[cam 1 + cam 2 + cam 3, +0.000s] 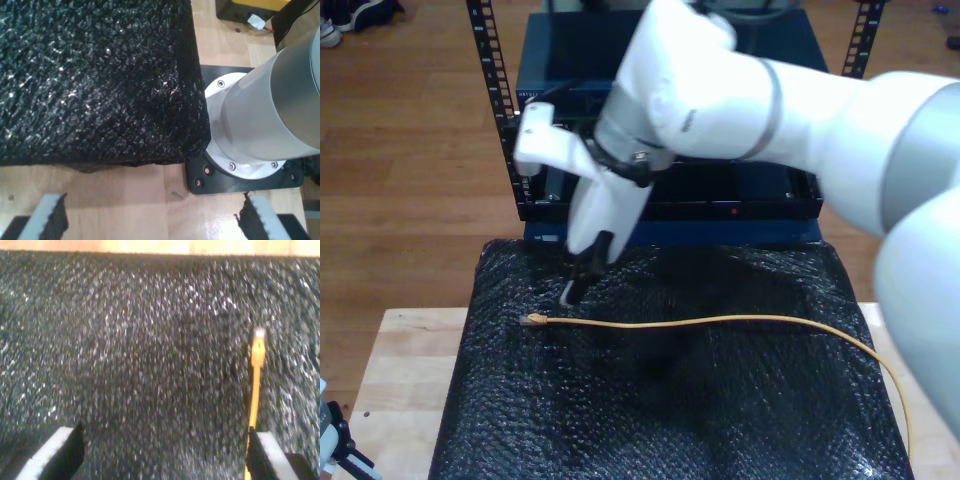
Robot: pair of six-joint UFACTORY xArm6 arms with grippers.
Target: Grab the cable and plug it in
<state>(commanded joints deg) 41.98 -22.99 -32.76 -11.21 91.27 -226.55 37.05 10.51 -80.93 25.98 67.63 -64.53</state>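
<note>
The cable (720,322) lies flat on the black mat (660,410), its long axis running across the exterior view from the plug (532,320) at that view's left to a bend that trails off toward the right edge. My second gripper (582,272) hovers just above and a little behind the plug end, fingers (60,455) spread apart and holding nothing. In the second wrist view the cable (256,390) runs lengthwise right beside one finger, the plug (258,345) pointing ahead, so it sits off to one side of the gap, not centred. I judge the gripper needs a small sideways shift and then a drop to straddle it. My first gripper (150,220) is also open and empty, over the bare wooden table (125,195) at the mat's corner by an arm base (250,150), well apart from the cable, so the second arm is nearer. The mat looks soft and textured. Behind it stands a rack (660,150) of blue equipment, presumably where the plug goes.
</note>
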